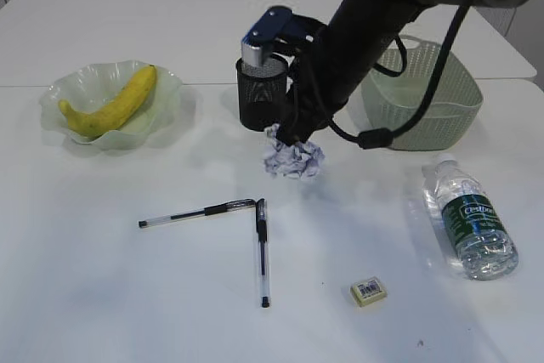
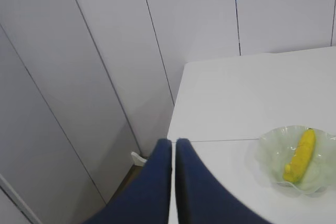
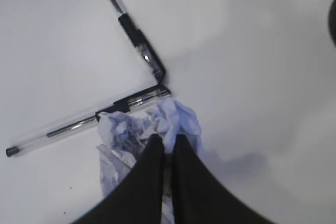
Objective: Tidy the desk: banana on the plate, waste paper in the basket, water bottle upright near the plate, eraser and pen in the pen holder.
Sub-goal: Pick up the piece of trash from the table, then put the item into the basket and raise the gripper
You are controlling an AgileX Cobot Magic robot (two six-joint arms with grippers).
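On the desk: two pens point(image 1: 197, 212), one eraser point(image 1: 369, 292), one bottle point(image 1: 470, 222).

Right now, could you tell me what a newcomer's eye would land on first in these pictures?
Probably the right gripper, shut on the crumpled paper mid-table, in front of the black pen holder. Next, the yellow banana in the green plate at the left, and the water bottle lying on its side at the right.

Bright, even light casts soft shadows on the table point(image 1: 127, 295); wrist views look slightly blurred.
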